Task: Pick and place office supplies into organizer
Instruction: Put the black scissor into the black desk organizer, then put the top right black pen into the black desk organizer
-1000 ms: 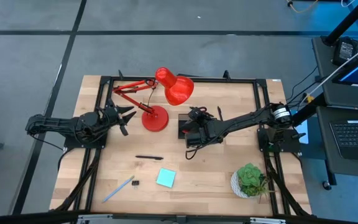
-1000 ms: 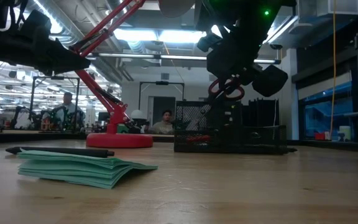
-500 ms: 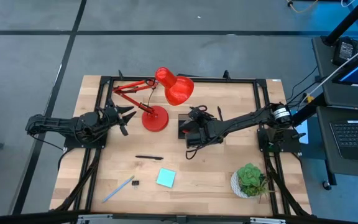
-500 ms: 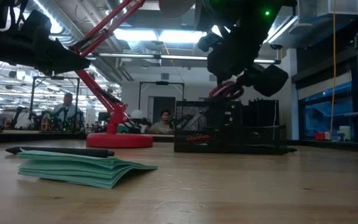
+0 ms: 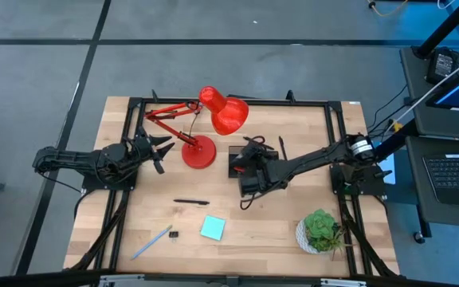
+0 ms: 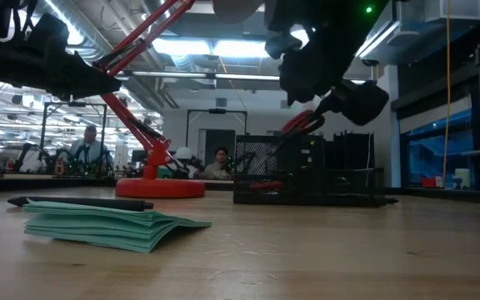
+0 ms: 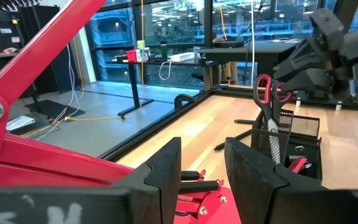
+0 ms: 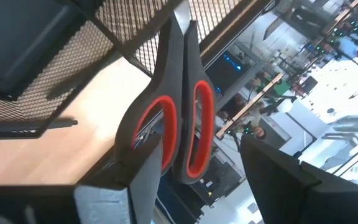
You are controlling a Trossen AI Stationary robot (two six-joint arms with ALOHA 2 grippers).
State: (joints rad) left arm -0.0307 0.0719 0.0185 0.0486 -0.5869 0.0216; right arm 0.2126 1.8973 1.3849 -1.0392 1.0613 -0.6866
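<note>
Standing blades-down in the black mesh organizer (image 5: 244, 169), the red-handled scissors (image 7: 266, 111) lean against its taller pen-cup section, handles uppermost. The right gripper (image 5: 253, 177) hovers directly over the organizer, at the middle of the table. In the right wrist view its two dark fingers (image 8: 289, 186) are spread wide, one on either side of the scissor handles (image 8: 180, 134); a clear gap shows at the right-hand finger, while contact at the other cannot be judged. The gripper therefore has nothing clamped. In the low view the handles (image 6: 303, 122) project from the top of the mesh just below the gripper body.

The left gripper (image 5: 159, 148) waits at the left side of the table, just beside the red desk lamp (image 5: 210, 119), whose round base (image 5: 199, 151) stands immediately left of the organizer. Its fingers (image 7: 255, 173) are partly apart, with nothing between them.

Most remaining supplies lie nearer the front edge, well apart from both grippers: a black pen (image 5: 190, 202) near the centre, a teal sticky-note pad (image 5: 212, 228) in front of it, a light-blue pen (image 5: 151, 242) and a tiny black clip (image 5: 174, 234) to the left. A green potted plant (image 5: 319, 229) occupies the near right corner.
</note>
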